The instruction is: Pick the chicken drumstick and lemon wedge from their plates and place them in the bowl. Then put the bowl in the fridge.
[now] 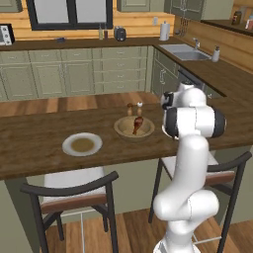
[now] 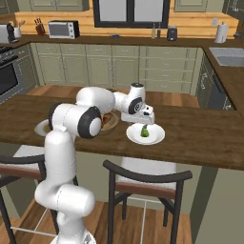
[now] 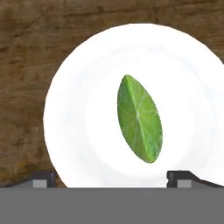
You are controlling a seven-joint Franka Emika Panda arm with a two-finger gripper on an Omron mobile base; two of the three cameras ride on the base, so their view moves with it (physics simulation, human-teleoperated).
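Observation:
A green lemon wedge (image 3: 139, 124) lies on a white plate (image 3: 74, 122) straight below my gripper (image 3: 111, 179), which is open with a dark fingertip on each side. From the right base, the gripper (image 2: 143, 125) hovers just over the wedge (image 2: 144, 132) on its plate (image 2: 155, 138). The reddish-brown chicken drumstick (image 1: 138, 123) rests in the tan wooden bowl (image 1: 123, 131) to the left of that plate. The other plate (image 1: 82, 144) sits empty further left. The fridge is out of view.
Everything stands on a dark wooden island counter (image 1: 29, 143). Two small shakers (image 1: 134, 107) stand just behind the bowl. Two black-framed stools (image 1: 74, 190) are tucked under the near edge. Green cabinets and a sink (image 1: 185, 52) line the far walls.

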